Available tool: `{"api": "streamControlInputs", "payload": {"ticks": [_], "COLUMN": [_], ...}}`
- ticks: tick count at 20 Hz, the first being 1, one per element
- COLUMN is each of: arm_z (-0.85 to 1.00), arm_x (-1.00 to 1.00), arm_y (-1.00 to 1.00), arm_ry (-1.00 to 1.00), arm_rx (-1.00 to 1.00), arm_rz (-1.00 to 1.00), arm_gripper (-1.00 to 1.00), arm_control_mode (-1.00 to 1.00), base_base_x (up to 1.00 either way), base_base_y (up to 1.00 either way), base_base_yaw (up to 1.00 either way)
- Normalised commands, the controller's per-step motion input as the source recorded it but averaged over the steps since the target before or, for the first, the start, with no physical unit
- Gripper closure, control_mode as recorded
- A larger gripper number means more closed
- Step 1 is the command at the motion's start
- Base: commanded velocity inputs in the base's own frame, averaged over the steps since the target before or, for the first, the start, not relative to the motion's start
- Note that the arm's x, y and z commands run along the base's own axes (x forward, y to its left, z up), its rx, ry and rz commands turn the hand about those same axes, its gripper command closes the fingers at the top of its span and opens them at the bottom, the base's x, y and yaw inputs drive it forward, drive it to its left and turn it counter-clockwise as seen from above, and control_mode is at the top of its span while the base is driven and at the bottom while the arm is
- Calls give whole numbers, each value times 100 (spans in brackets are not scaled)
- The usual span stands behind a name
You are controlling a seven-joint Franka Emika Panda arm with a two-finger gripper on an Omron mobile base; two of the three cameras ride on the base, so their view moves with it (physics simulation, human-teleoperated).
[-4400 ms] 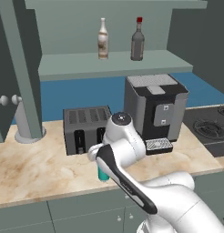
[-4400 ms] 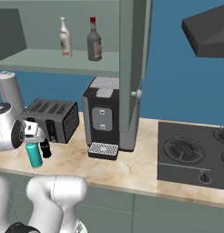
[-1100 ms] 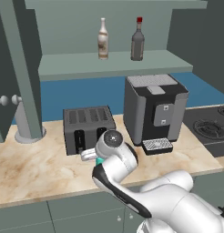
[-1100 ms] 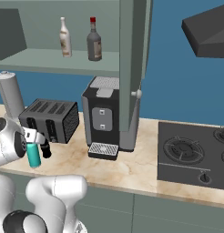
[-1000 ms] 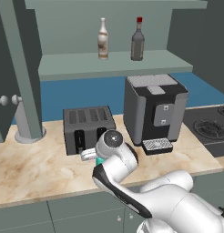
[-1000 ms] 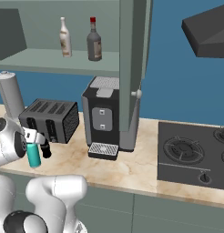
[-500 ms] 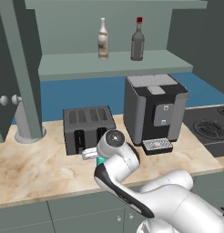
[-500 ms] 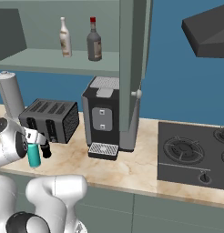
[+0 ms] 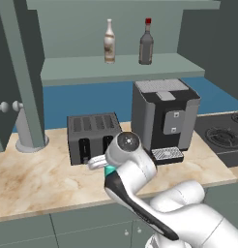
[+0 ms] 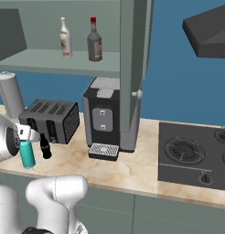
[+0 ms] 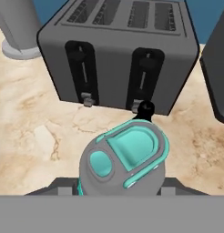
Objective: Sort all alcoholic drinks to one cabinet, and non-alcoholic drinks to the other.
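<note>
1. On the marble counter (image 9: 34, 179), in front of the toaster (image 9: 92, 135), my gripper (image 11: 120, 191) is closed around the teal flask (image 11: 123, 159); the hand view looks straight down on its grey cap.
2. Just beside the flask, the small black bottle (image 10: 45, 147) stands a little in front of the toaster.
3. Up on the open shelf (image 9: 121, 68), the pale cream bottle (image 9: 109, 42) and the red-capped grey bottle (image 9: 146, 43) stand upright, near each other.
4. To the toaster's right sits the coffee machine (image 9: 164, 116); farther right lies the stove (image 10: 196, 155).
</note>
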Motion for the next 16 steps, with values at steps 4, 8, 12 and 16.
{"api": "streamControlInputs", "payload": {"ticks": [4,8,12,16], "arm_z": [71,65,61,58], "arm_x": [-44,-31,-22,-23], "arm_y": [-13,-15,-20,-26], "arm_ry": [-5,-8,-9,-6], "arm_rx": [0,0,0,0], "arm_rz": [9,9,8,8], "arm_gripper": [100,100,100,100], "arm_control_mode": [-100,-100,-100,-100], "base_base_x": [0,0,0,0], "base_base_y": [0,0,0,0], "base_base_yaw": [0,0,0,0]}}
